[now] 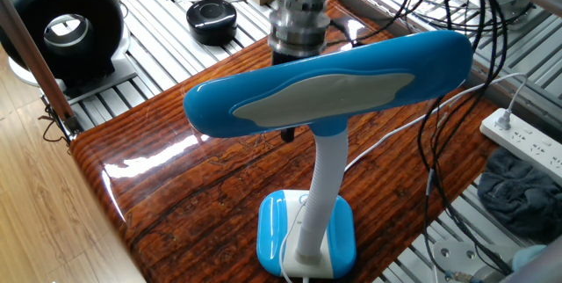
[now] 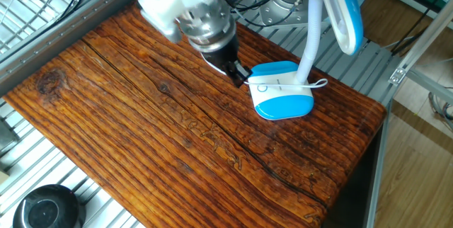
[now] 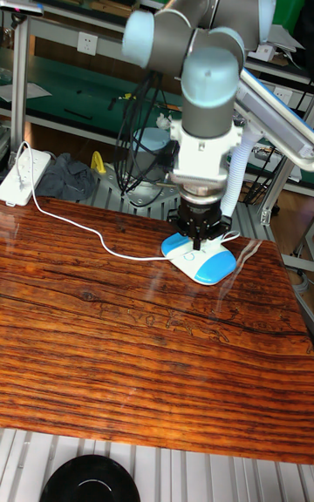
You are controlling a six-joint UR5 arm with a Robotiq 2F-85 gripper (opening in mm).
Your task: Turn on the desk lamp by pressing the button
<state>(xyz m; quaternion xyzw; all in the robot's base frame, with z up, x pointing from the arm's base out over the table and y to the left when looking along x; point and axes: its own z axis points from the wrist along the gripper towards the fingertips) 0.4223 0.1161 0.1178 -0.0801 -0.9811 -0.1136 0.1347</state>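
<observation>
The desk lamp stands at one end of the wooden table, its sky-blue head (image 1: 325,85) on a white neck over a blue-and-white base (image 2: 281,90). A small round button (image 2: 262,88) sits on the base's white top, on the side facing the arm. My gripper (image 2: 242,78) hangs tilted in the air, well higher than the base, its dark fingertips together in one point with nothing held. In the tall fixed view the gripper (image 3: 199,243) is in front of the far end of the base (image 3: 209,267). In one fixed view the lamp head hides most of the fingers.
A black round fan-like device (image 1: 66,28) and a black puck (image 1: 212,19) sit on the metal slats beyond the table. A white power strip (image 1: 527,138) and its cable (image 3: 105,245) lie to one side. Hanging cables (image 1: 457,98) are near the lamp head.
</observation>
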